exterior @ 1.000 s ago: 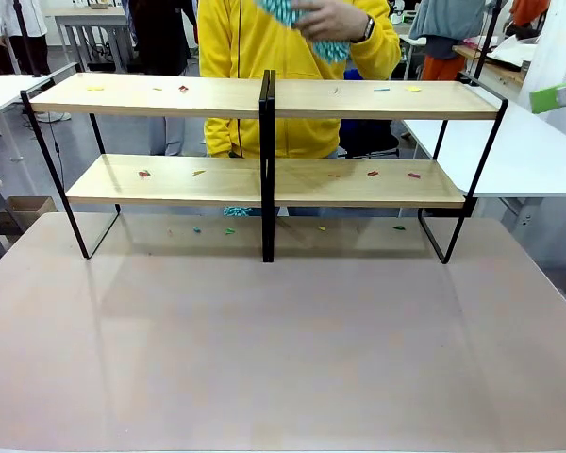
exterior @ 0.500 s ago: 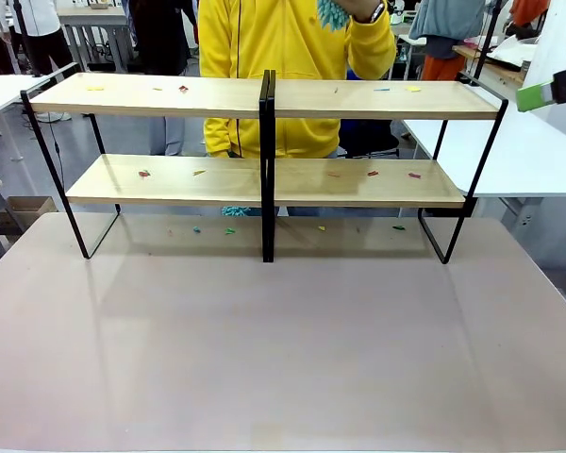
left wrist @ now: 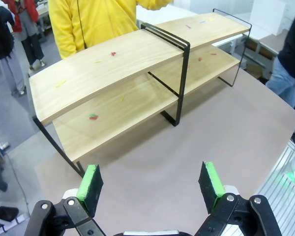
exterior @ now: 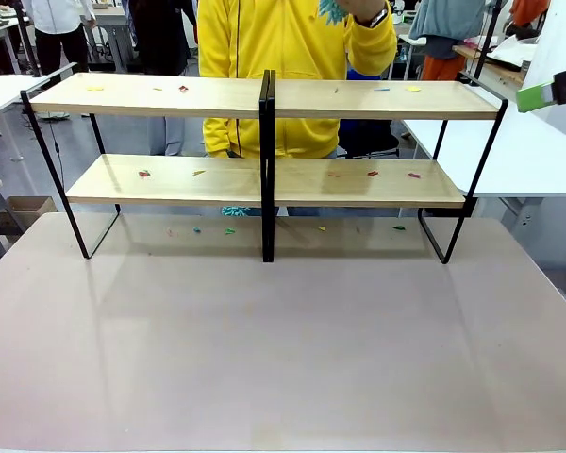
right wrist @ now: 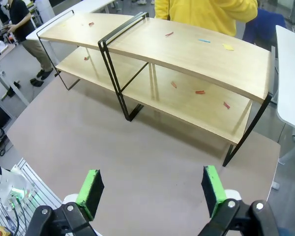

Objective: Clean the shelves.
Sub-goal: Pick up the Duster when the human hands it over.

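Looking forward and down at the shelves (exterior: 358, 181), set lengthwise left to right along the far side of the tabletop (exterior: 283, 359), with left pincer (left wrist: 148, 172) and right pincer (right wrist: 150, 174) both spread wide, empty, each nearer its own end.

Shelves (exterior: 170, 181): matt pale wood, thin black metal

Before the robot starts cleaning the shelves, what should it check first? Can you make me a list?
1. Left gripper open and empty: ok.
2. Right gripper open and empty: ok.
3. Shelves standing upright on the table: ok.
4. Boards free of scraps: not ok, coloured bits on both tiers.
5. Cloth in a gripper: not ok, the person's hand holds it up behind the shelves.
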Available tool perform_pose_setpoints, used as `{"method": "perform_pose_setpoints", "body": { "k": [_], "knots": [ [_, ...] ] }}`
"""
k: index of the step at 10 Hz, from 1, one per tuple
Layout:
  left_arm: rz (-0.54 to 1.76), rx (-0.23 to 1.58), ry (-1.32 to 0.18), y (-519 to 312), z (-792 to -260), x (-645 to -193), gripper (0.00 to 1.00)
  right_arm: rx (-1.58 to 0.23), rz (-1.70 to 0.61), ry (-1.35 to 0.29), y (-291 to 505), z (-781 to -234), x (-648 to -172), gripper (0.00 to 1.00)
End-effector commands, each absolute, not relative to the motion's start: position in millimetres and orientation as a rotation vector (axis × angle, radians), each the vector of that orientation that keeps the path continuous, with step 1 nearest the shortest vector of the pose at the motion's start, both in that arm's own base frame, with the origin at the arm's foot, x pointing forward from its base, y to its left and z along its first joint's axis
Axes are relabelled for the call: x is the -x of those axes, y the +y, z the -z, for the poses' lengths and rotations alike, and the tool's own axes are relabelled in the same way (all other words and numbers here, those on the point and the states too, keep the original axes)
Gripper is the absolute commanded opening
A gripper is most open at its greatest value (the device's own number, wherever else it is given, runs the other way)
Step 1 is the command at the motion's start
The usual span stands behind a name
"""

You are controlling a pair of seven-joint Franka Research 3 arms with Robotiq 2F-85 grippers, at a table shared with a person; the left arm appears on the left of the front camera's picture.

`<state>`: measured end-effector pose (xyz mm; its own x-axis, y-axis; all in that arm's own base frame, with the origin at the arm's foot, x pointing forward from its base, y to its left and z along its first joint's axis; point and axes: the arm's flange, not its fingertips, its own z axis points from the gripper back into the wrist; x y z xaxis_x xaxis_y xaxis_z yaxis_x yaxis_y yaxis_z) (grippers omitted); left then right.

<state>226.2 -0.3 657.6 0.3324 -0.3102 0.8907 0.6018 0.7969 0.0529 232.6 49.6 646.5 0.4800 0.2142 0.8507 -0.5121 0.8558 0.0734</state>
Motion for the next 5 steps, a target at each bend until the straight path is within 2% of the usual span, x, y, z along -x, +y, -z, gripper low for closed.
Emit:
{"method": "perform_pose_setpoints", "body": {
  "k": [1,2,3,4,5],
  "knots": [
    [0.625,0.317,-1.082,-1,-658,-226,1.0,-0.351,-0.453,-0.974,48,-646,-233,1.0],
    [0.625,0.317,-1.082,-1,-658,-226,1.0,-0.34,-0.453,-0.976,50,-646,-233,1.0],
    [0.625,0.317,-1.082,-1,-658,-226,1.0,-0.424,-0.466,-0.889,55,-658,-248,1.0],
    [0.625,0.317,-1.082,-1,-658,-226,1.0,-0.605,-0.445,-0.801,60,-680,-273,1.0],
    [0.625,0.317,-1.082,-1,-658,-226,1.0,-0.766,-0.186,-0.736,52,-705,-307,1.0]
  ]
}}
